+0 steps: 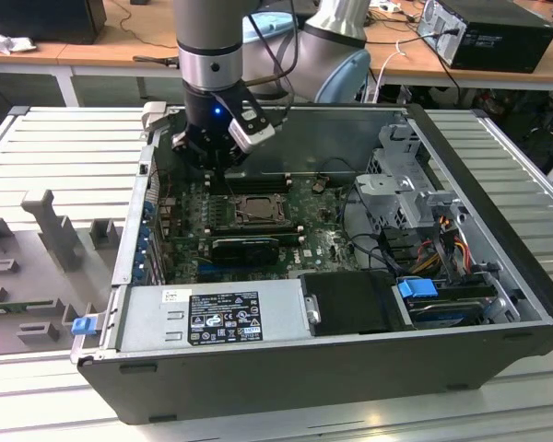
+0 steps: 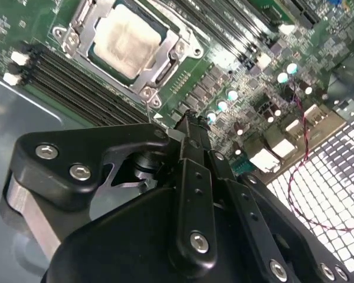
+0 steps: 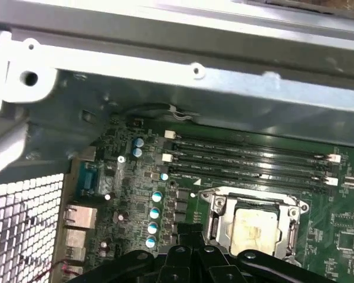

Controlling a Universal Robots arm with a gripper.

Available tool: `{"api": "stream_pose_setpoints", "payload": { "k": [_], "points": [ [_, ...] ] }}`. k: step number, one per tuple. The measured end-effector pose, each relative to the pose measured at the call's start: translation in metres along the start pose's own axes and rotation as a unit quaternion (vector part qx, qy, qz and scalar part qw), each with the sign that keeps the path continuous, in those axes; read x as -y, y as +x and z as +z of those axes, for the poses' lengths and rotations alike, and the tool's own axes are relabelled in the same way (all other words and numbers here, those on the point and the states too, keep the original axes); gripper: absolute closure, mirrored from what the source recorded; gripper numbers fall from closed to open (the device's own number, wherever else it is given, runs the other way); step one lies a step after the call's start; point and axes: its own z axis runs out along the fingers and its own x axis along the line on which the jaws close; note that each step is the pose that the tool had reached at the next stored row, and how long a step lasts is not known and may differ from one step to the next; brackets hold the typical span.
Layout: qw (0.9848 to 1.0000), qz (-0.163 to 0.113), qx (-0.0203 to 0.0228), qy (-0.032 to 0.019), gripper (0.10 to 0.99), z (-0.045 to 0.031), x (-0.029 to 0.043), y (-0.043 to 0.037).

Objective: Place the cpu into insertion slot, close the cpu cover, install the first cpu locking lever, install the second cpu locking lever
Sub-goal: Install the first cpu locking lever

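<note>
The tool (image 1: 223, 158), closed and empty, hangs just past the far edge of the cpu cover (image 2: 75, 26), by the memory slots (image 2: 76, 88). The cpu (image 2: 127, 44) lies framed beneath the cover.

Even bright room light in the exterior view, soft shadow inside the computer case (image 1: 350, 368), small blue lamp (image 1: 218, 112) glowing on the arm (image 1: 207, 37), perforated grille (image 2: 336, 177) (image 3: 23, 218) glaring white in both wrist views, end effector (image 2: 189, 121) a dark shape.
</note>
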Motion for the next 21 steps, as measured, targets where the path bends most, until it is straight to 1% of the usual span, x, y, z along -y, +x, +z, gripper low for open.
{"api": "stream_pose_setpoints", "payload": {
  "k": [4, 8, 9, 12, 13, 15, 16, 18, 21],
  "points": [
    [1.0, 0.0, 0.0001, -0.001, 0.98, 0.0001, -0.0041, 0.004],
    [1.0, 0.0, 0.0003, -0.0031, 0.98, -0.0004, -0.0087, 0.0073],
    [1.0, 0.0, 0.0006, -0.0042, 0.98, -0.0007, -0.0112, 0.0084],
    [1.0, 0.0, 0.0006, -0.0045, 0.98, -0.0008, -0.0196, 0.0075],
    [1.0, 0.0, 0.0006, -0.0045, 0.98, -0.0007, -0.0226, 0.0067],
    [1.0, 0.001, 0.0006, -0.0045, 0.98, -0.0005, -0.0255, 0.0045],
    [1.0, 0.001, 0.0006, -0.0045, 0.98, -0.0005, -0.026, 0.0033],
    [1.0, 0.002, 0.0007, -0.0046, 0.98, -0.0002, -0.0252, -0.0045],
    [1.0, 0.004, 0.0007, -0.0047, 0.98, -0.0001, -0.0244, -0.0108]
  ]
}}
